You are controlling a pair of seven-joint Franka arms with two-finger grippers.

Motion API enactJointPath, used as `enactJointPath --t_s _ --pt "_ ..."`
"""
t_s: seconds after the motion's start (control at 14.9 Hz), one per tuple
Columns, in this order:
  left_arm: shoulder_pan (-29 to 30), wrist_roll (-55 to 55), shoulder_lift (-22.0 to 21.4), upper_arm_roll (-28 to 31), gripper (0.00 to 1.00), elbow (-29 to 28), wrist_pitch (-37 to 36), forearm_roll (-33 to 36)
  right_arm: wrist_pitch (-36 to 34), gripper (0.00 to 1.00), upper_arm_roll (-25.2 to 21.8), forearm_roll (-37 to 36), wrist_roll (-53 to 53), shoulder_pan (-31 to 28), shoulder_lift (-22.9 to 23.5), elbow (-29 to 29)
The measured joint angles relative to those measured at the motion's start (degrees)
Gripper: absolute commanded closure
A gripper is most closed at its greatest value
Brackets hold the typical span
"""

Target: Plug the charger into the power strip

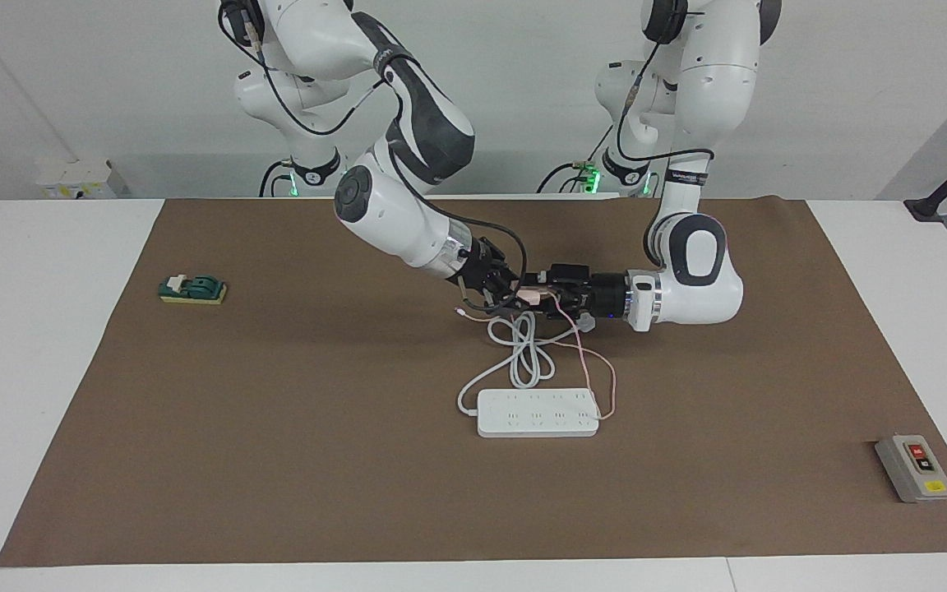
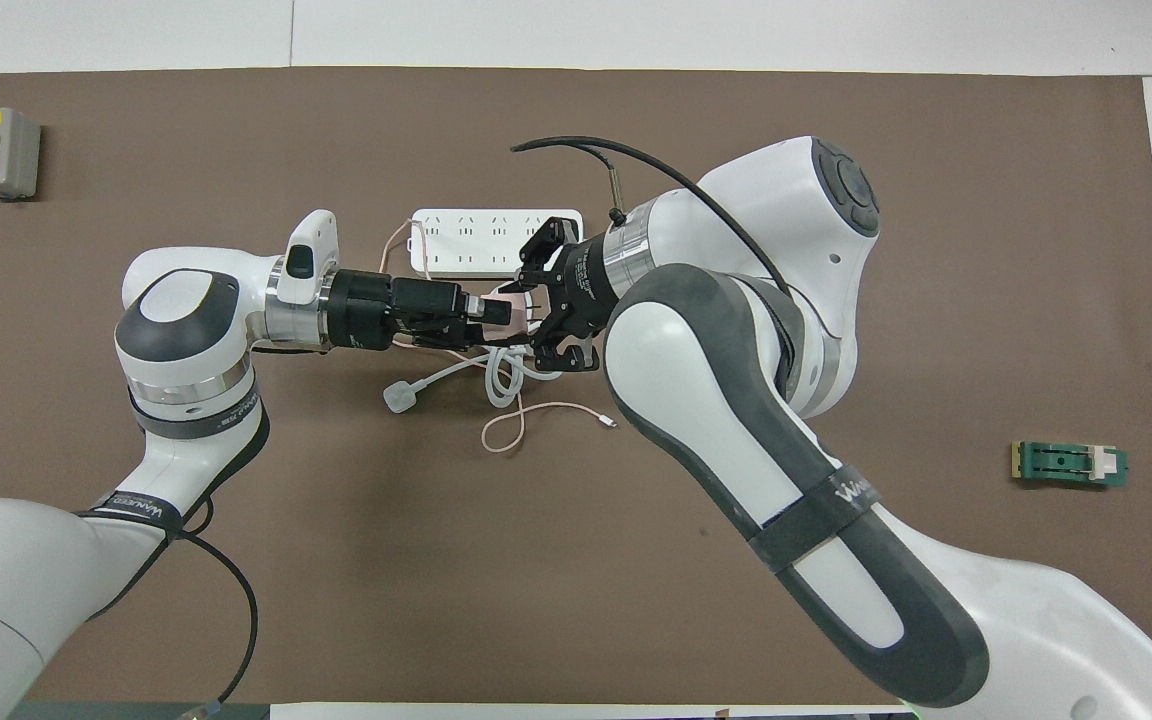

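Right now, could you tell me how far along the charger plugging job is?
Done: the charger is off the table, shut in the right gripper. In hand: the left gripper has met it over the coiled white cord, seemingly a handover. Left: carrying it to the power strip, whose sockets look unoccupied, and pushing it in.

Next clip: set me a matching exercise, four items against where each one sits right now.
Items:
1 charger
2 power strip
3 grey button box
4 green block

Places:
A toward the right arm's end
B between the two pincers
C corner at the left arm's end
D mid-mat, sockets up

Pairs: 1-B, 2-D, 3-C, 4-A
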Motion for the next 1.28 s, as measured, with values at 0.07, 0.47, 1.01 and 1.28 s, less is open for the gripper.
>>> enactJointPath --t_s 0.07,0.47,1.01,1.28 --pt "0.0 0.0 0.0 0.0 0.36 0.0 -0.1 0.0 0.0 1.00 0.0 0.0 0.0 0.0 0.0 0.0" --pt "0.1 0.1 -0.1 0.2 0.80 0.1 -1.7 0.0 0.0 1.00 0.0 0.0 0.0 0.0 0.0 0.0" --pt "0.3 2.9 -0.1 0.3 1.00 0.2 -3.0 0.1 0.0 0.01 0.0 0.1 0.3 0.0 0.1 0.1" --pt "0.3 3.8 -0.1 0.5 1.00 0.1 -2.9 0.2 0.3 0.00 -0.3 0.1 3.2 -0.4 0.1 0.8"
